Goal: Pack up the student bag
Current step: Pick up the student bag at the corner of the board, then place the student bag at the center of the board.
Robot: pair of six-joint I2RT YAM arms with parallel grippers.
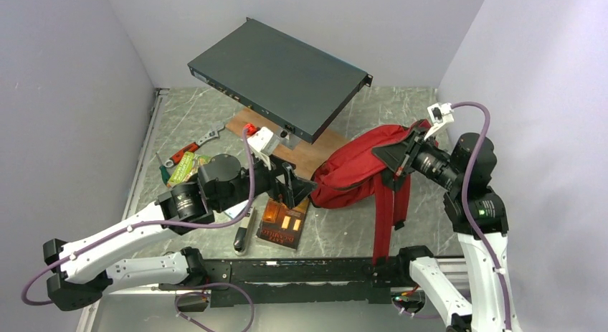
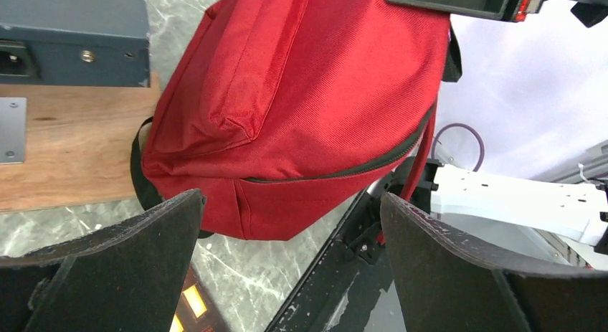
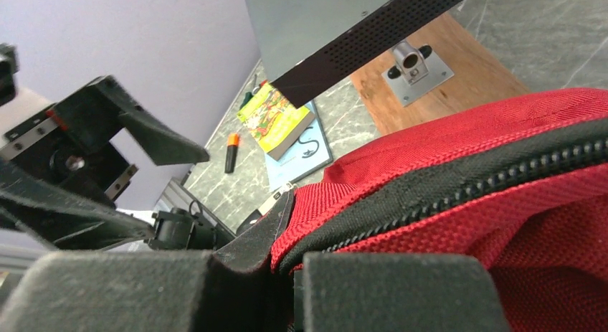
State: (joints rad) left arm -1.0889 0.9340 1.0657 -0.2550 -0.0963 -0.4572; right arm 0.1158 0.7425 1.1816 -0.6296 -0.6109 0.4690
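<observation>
The student bag is a red fabric backpack held up right of centre, its red straps trailing toward the front rail. My right gripper is shut on the bag's edge beside the black zipper; in the right wrist view the fabric is pinched between the pads. My left gripper hangs open just left of the bag, above a dark book. In the left wrist view the bag fills the space ahead of the wide-apart fingers, with nothing between them.
A flat dark grey metal box stands on posts over a wooden board at the back. A green book, a wrench, a red-handled tool and a black marker lie at the left. Walls enclose three sides.
</observation>
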